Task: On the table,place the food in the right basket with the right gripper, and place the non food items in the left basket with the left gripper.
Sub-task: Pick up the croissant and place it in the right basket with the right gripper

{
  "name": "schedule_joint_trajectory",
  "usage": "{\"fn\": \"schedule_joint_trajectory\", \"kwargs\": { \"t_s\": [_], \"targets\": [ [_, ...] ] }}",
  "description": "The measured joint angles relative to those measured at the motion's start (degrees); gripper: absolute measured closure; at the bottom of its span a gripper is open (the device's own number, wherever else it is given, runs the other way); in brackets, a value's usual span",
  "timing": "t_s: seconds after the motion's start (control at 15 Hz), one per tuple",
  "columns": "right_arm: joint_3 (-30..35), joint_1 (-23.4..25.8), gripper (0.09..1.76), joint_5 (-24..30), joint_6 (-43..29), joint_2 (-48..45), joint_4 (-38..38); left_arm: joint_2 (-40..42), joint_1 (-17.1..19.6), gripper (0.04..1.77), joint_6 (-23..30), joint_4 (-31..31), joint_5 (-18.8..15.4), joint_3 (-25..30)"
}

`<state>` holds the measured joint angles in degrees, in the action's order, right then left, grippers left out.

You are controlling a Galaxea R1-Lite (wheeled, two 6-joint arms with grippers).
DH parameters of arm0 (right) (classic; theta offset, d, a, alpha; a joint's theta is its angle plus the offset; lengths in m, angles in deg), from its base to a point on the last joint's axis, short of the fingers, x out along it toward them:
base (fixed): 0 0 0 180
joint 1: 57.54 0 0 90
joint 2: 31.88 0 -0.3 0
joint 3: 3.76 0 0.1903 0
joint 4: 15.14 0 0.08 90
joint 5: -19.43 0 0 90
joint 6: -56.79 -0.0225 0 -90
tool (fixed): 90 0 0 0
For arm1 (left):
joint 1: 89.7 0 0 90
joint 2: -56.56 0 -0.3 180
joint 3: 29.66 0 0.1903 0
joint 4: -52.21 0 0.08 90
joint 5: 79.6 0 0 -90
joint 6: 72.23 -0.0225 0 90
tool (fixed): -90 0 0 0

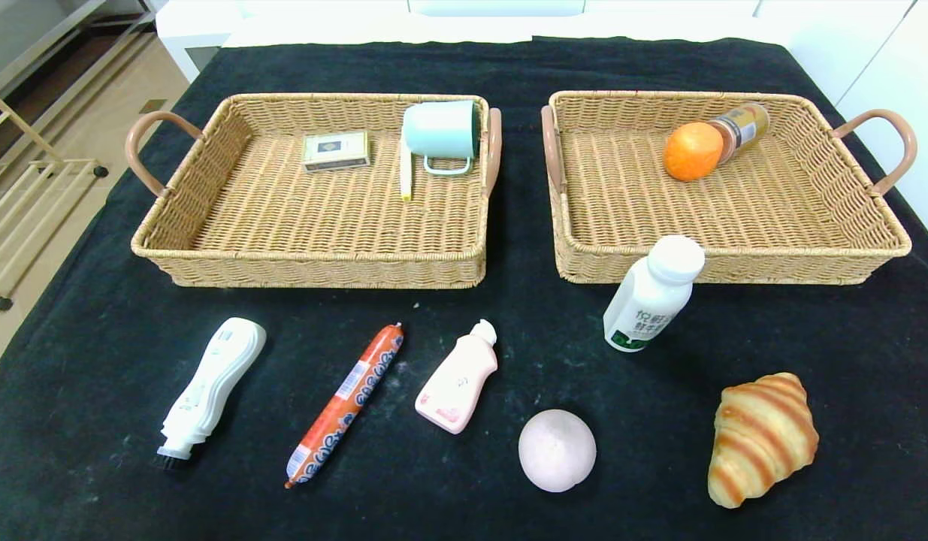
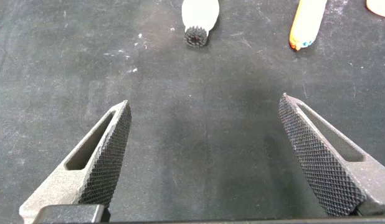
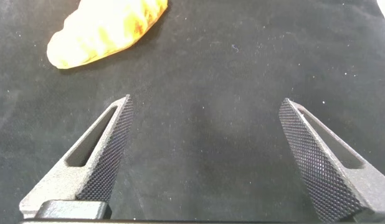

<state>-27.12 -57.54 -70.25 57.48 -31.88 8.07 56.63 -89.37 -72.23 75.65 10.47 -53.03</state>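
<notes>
On the black cloth lie a white brush (image 1: pixel 208 387), a sausage (image 1: pixel 346 402), a pink bottle (image 1: pixel 457 378), a pink bun (image 1: pixel 557 450), a croissant (image 1: pixel 763 437) and an upright milk bottle (image 1: pixel 654 293). The left basket (image 1: pixel 313 259) holds a card box (image 1: pixel 336 150), a mint cup (image 1: pixel 441 134) and a pen. The right basket (image 1: pixel 726 259) holds an orange (image 1: pixel 692 151) and a jar (image 1: pixel 743 128). Neither gripper shows in the head view. My left gripper (image 2: pixel 205 146) is open and empty over bare cloth, short of the brush (image 2: pixel 199 18) and sausage tip (image 2: pixel 304 25). My right gripper (image 3: pixel 205 146) is open and empty near the croissant (image 3: pixel 105 31).
The table's black cloth (image 1: pixel 95 466) runs to the front edge. A floor and shelf rails lie beyond the left edge. White furniture stands behind the baskets. Bare cloth lies between the front row of items and the baskets.
</notes>
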Motion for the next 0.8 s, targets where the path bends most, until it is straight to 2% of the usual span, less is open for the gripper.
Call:
{"fn": "schedule_joint_trajectory", "kwargs": {
  "t_s": [0.2, 0.33, 0.6, 0.8],
  "targets": [
    [0.0, 0.0, 0.14, -1.17, -1.3, 0.0, 0.05, 0.0, 0.0, 0.09, 0.0, -0.6, 0.23, -0.07],
    [-0.29, 0.0, 0.14, -0.96, -1.61, 0.0, 0.11, -0.07, -0.02, 0.09, 0.13, -2.18, -0.02, -2.17],
    [-8.75, -0.38, 0.14, 3.55, -4.56, 4.63, -0.37, -6.7, -0.51, 0.09, 3.27, -2.33, -4.71, -14.54],
    [-15.68, -2.65, 0.14, 4.96, -5.08, 12.95, -1.57, -17.32, -5.28, 0.09, 3.57, -2.24, -6.27, -24.61]
  ]
}}
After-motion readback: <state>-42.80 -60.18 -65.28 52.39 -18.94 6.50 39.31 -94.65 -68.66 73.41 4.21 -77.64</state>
